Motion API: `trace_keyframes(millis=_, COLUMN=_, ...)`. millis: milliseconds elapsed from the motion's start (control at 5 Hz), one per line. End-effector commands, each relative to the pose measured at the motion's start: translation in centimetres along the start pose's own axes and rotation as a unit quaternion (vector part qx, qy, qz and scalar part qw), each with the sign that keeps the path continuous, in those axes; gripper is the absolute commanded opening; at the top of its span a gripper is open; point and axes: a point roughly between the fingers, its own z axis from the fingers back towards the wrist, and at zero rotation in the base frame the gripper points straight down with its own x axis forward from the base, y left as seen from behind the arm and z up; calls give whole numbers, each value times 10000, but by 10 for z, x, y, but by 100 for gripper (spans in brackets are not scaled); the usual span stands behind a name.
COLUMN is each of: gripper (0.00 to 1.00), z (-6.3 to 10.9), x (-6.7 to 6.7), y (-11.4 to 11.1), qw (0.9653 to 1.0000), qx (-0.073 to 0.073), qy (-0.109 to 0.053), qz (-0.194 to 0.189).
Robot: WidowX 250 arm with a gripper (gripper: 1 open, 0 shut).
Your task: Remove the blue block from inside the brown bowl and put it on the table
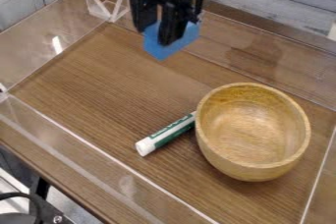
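Note:
The blue block (165, 42) hangs above the far middle of the table (92, 90), gripped between the black fingers of my gripper (167, 33), which is shut on it. The block is clear of the tabletop and tilted a little. At the front right stands the brown bowl (254, 130), round and light wood, with nothing showing inside it. My gripper is well to the left of and behind the bowl.
A white-and-green marker pen (165, 134) lies on the table just left of the bowl. Low clear acrylic walls (59, 120) border the tabletop, with a folded clear piece (108, 4) at the back left corner.

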Motion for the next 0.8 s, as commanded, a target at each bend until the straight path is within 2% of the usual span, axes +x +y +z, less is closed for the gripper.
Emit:
trace_keyframes(millis=0, gripper=0, z=-2, x=1, y=3, qw=9995, qx=127, qy=-269, qz=72)
trace_keyframes(millis=600, gripper=0, z=-36, x=9, y=8, qw=9986, qx=262, qy=-344, qz=309)
